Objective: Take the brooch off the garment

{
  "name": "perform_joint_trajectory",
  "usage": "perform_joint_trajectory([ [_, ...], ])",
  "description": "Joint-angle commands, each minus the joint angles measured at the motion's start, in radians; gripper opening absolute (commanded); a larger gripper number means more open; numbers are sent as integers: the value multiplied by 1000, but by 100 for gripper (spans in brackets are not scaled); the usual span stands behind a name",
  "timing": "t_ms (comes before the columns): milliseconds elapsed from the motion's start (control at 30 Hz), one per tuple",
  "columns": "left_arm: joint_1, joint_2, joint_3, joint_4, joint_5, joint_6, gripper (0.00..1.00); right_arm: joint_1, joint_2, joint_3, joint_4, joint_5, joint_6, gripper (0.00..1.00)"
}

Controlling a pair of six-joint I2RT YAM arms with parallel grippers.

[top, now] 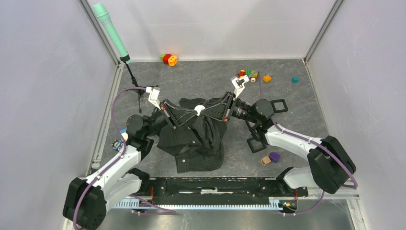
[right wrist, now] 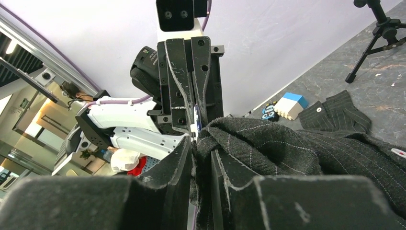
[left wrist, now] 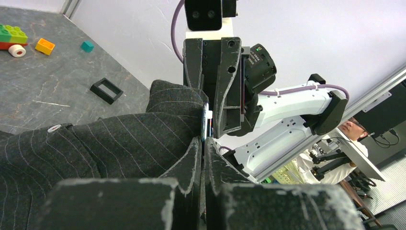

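Note:
The garment (top: 196, 143), a dark pinstriped shirt, lies crumpled at mid table, with a fold lifted between both arms. It also shows in the left wrist view (left wrist: 95, 148) and the right wrist view (right wrist: 297, 148). My left gripper (top: 194, 113) and right gripper (top: 207, 111) meet tip to tip above it. The brooch (left wrist: 205, 125) shows edge-on as a thin blue-and-white sliver at my left fingertips; it also shows in the right wrist view (right wrist: 195, 116). My left gripper (left wrist: 205, 143) is shut on it. My right gripper (right wrist: 201, 148) is closing on a fold of the shirt.
Two black square frames (top: 279, 105) (top: 256, 143) lie right of the shirt. Toy bricks (top: 249, 75) and a teal cube (top: 295, 79) sit at the back right, with red and orange toys (top: 169, 59) at the back. A small tripod (top: 139, 93) holding a mint microphone stands at the left. Purple and tan blocks (top: 270, 158) lie near right.

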Motion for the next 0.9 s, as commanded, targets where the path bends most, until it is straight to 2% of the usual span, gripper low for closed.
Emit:
perform_joint_trajectory([
  [0,-1,-3,-6,42,-3,8,2,15,9,22,79,33,12,24],
  [100,-2,-7,-3,30,-3,22,2,21,19,29,78,34,12,23],
  [433,-4,-48,9,-30,14,115,2,22,44,28,113,50,63,0],
  [667,-62,-92,-5,-146,-55,275,2,22,85,63,46,33,72,0],
  [867,-85,-58,24,-240,-79,336,2,26,116,158,-122,-31,-17,3],
])
